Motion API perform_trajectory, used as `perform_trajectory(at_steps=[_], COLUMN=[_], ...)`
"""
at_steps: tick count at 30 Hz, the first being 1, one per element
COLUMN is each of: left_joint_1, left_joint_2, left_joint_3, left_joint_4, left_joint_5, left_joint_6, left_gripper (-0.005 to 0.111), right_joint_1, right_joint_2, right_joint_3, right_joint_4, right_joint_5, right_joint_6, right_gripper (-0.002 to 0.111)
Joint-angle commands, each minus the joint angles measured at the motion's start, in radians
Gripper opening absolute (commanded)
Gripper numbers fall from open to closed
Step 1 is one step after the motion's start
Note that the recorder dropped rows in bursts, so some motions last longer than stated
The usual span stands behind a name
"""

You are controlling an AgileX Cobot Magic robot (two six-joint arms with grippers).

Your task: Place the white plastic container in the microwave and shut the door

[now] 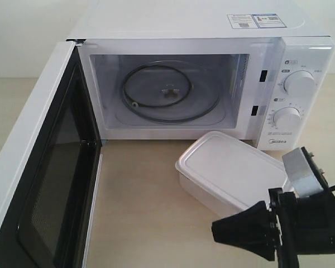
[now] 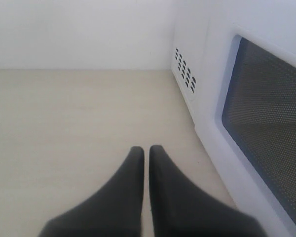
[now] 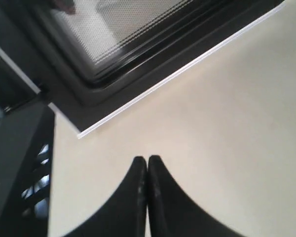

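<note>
The white plastic container (image 1: 229, 172) sits lidded on the table just in front of the microwave (image 1: 184, 33), below its dials. The door (image 1: 50, 184) is swung wide open to the left, leaving the cavity and glass turntable (image 1: 170, 92) bare. Low at the right, near the container's front corner, my right gripper (image 1: 215, 231) points left, shut and holding nothing. The right wrist view has this gripper (image 3: 147, 159) over bare table, facing the door's black inner frame (image 3: 113, 84). My left gripper (image 2: 146, 149) is shut and empty beside the door's outer face (image 2: 266, 123). It is out of the exterior view.
Two round dials (image 1: 300, 82) are on the microwave's right panel. Side vents (image 2: 185, 74) show in the left wrist view. Light wooden table (image 1: 139, 201) stretches between the open door and the container. A white wall runs behind.
</note>
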Motion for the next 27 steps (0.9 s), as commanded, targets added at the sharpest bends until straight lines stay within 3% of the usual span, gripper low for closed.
perform_trajectory(at_steps=[1, 9, 19, 27], left_joint_1=[0.002, 0.002, 0.002, 0.002], left_joint_2=[-0.003, -0.003, -0.003, -0.003], left_joint_3=[0.004, 0.004, 0.004, 0.004], left_joint_4=[-0.007, -0.007, -0.007, -0.007], left_joint_5=[0.001, 0.001, 0.001, 0.001], left_joint_6=[0.000, 0.000, 0.000, 0.000], left_gripper=[0.004, 0.004, 0.004, 0.004], right_joint_1=[-0.001, -0.001, -0.001, -0.001], right_joint_2=[-0.003, -0.003, -0.003, -0.003], right_joint_3=[-0.001, -0.001, -0.001, -0.001], right_joint_4=[0.203, 0.662, 1.168, 1.262], right_joint_5=[-0.018, 0.071, 0.343, 0.472], right_joint_6=[-0.091, -0.249, -0.363, -0.460], right_gripper=[0.000, 0.000, 0.000, 0.000])
